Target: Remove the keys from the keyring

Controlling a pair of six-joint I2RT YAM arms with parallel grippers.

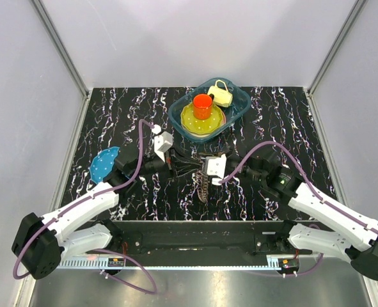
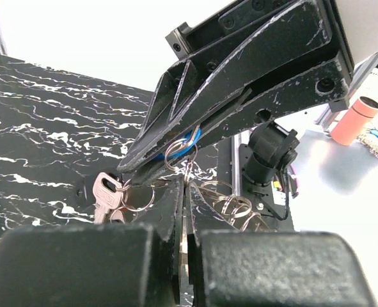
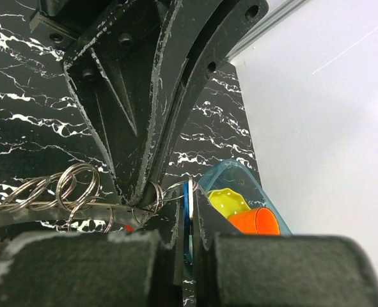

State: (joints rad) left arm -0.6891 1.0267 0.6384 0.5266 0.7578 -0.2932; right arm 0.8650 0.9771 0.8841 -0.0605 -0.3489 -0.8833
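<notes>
Meeting mid-table, both arms sit over the black, white-veined tabletop [image 1: 112, 109]. Left gripper [image 2: 183, 195] is fully closed, tips pinching a small steel split ring [image 3: 155, 194] on the thin metal wire keyring [image 3: 41, 210]. Right gripper [image 3: 189, 211] is also closed, clamped on a blue-headed key [image 2: 192, 137]. A row of wire rings on a long metal bar hangs just below the right gripper in top view, w/ more rings btwn the two grippers.

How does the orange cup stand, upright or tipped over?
Upright: the orange cup stands on the yellow plate, open mouth facing up.
</notes>
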